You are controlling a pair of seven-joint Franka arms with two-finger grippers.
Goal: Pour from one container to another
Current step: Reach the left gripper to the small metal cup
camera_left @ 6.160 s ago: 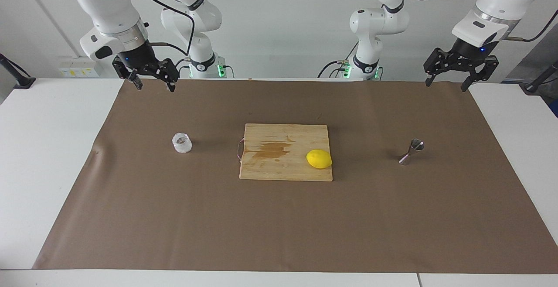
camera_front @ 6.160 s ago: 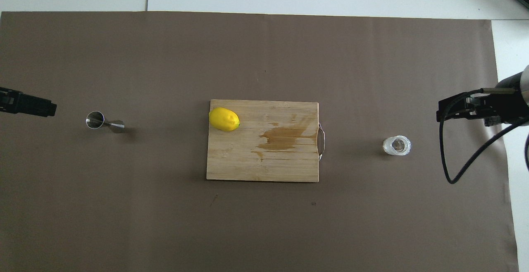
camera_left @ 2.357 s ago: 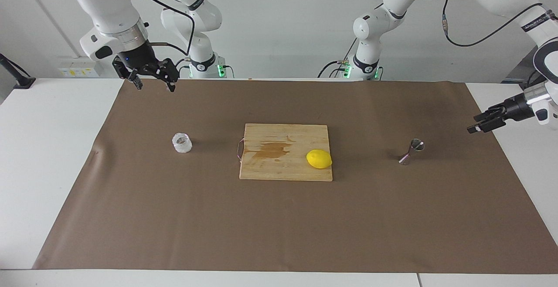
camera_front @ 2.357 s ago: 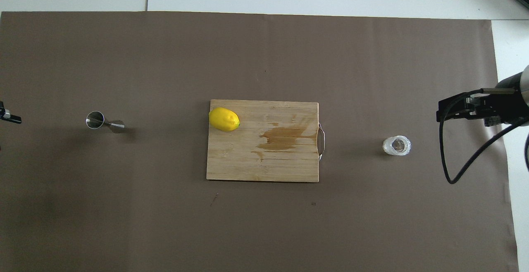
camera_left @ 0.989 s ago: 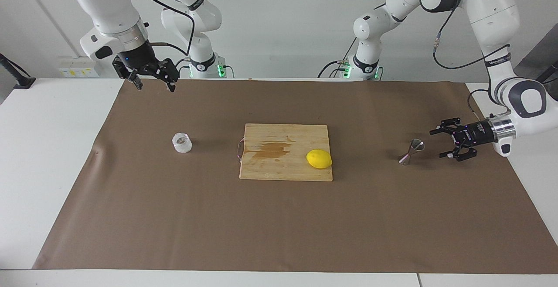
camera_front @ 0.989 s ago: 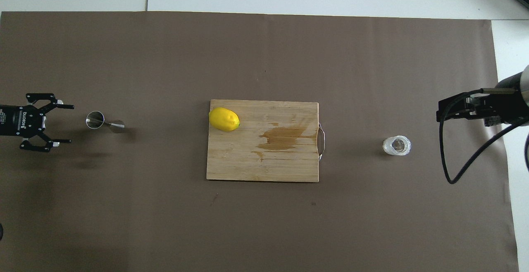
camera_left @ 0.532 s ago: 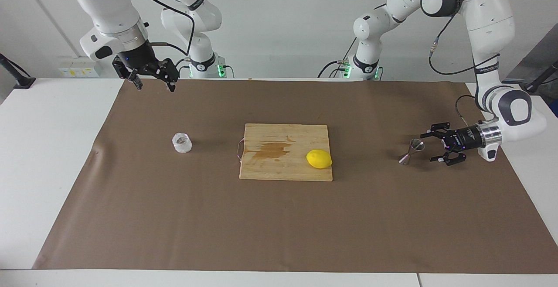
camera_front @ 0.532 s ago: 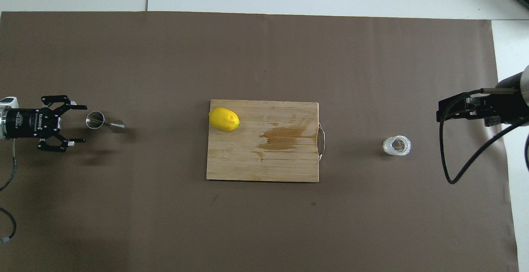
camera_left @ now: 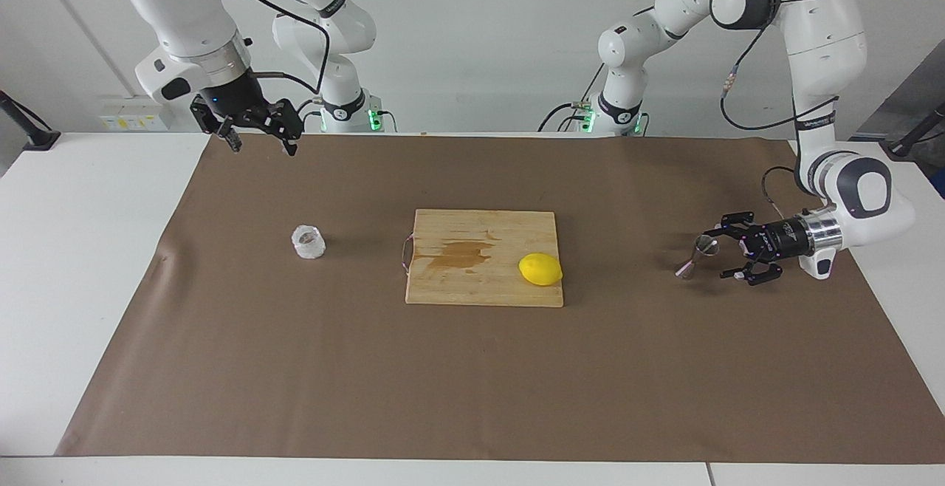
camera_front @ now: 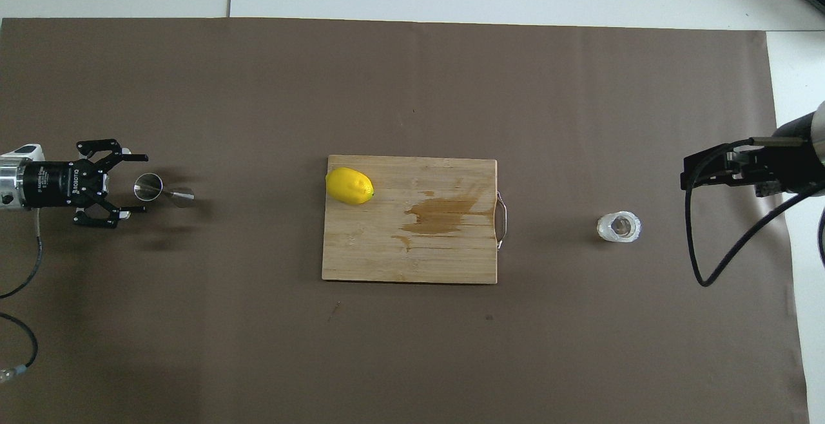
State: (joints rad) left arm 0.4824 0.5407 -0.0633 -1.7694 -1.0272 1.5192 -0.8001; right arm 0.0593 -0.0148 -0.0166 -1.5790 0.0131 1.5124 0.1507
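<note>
The clear faceted cup (camera_left: 308, 242) (camera_front: 619, 227) stands on the brown mat toward the right arm's end. The steel hourglass jigger (camera_left: 696, 257) (camera_front: 161, 191) stands upright toward the left arm's end. My left gripper (camera_left: 715, 255) (camera_front: 144, 183) lies level and low over the mat, open. Its fingertips have just reached either side of the jigger's upper cone, and no contact shows. My right gripper (camera_left: 263, 148) (camera_front: 688, 176) hangs open high above the mat at the right arm's end, well apart from the cup. The right arm waits.
A wooden cutting board (camera_left: 480, 227) (camera_front: 412, 256) with a brownish stain lies mid-table between cup and jigger. A yellow lemon (camera_left: 540, 269) (camera_front: 349, 185) sits on its corner toward the jigger. The brown mat (camera_left: 472, 375) covers most of the table.
My left gripper has come down toward the jigger, from high above the table to its fingertips flanking the upper cone. The right arm, cup and jigger have not moved.
</note>
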